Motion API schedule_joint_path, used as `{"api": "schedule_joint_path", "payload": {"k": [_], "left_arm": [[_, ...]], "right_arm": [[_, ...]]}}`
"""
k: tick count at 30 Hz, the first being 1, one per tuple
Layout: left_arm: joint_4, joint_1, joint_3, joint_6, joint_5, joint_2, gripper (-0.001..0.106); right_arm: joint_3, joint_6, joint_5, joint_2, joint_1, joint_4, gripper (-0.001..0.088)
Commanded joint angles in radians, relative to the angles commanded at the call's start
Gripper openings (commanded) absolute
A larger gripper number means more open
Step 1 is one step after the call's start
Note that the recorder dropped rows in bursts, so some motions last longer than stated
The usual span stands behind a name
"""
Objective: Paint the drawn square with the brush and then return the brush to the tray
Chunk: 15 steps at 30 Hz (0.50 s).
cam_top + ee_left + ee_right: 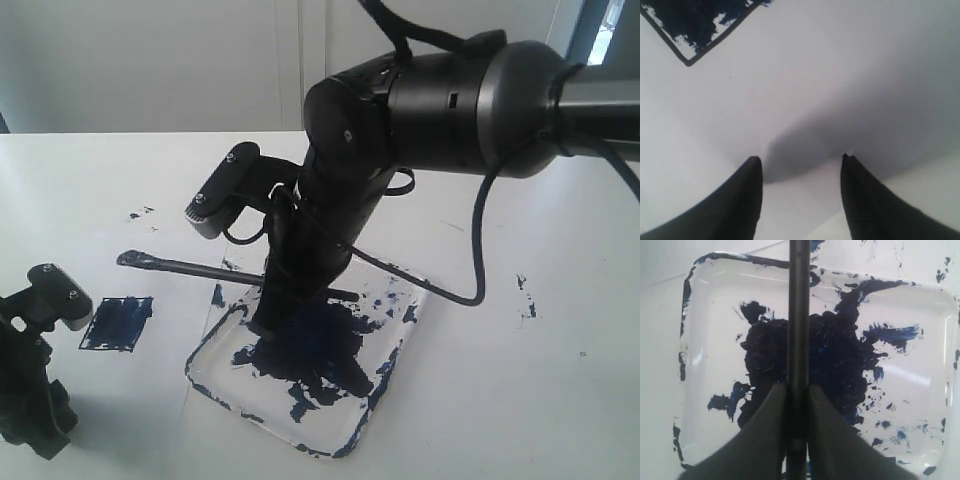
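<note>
The white table (520, 200) is matte and smooth, and it is bare around the tray (200, 385) except for a drawn square and small paint specks. The right arm (450, 90), with glossy black rounded housings and a looped cable, reaches down over the tray and hides its middle from the exterior view.

The tray (690, 305) is clear, shallow plastic, rectangular with rounded corners and a low raised rim. A thick blue-black blotch with ragged edges fills its centre. Thinner smears and flecks run along its walls.

The left arm (35, 370) sits well apart from the tray, on the side where the drawn square lies. The left gripper (801, 159) has its two dark tapered fingers spread over blank white surface with nothing between them.

The right gripper (797, 387) is above the tray's paint blotch. Its smooth dark fingers (767, 415) press from both sides on the brush (799, 315), a thin straight black stick. Seen from outside, the brush (180, 265) runs nearly level past the tray's rim, its thicker end pointing out over the table toward the square. I cannot tell whether it touches the tray.

The drawn square (116, 323) lies beside the tray, thin-outlined and filled with streaky dark blue, with white gaps near one corner (695, 20).

Small paint specks (140, 213) dot the table beyond the tray.
</note>
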Motion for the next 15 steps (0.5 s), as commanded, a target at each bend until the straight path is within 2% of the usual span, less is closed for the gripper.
{"api": "schedule_joint_path", "payload": {"k": [8,15], "left_arm": [[0.0,0.0,0.0,0.0,-0.002,0.0,0.054],[0.0,0.0,0.0,0.0,-0.005,0.0,0.054]], "right_arm": [[0.0,-0.012,0.053,0.051,0.0,0.024,0.0],[-0.002,-0.001,0.048,0.051,0.0,-0.024,0.0]]}}
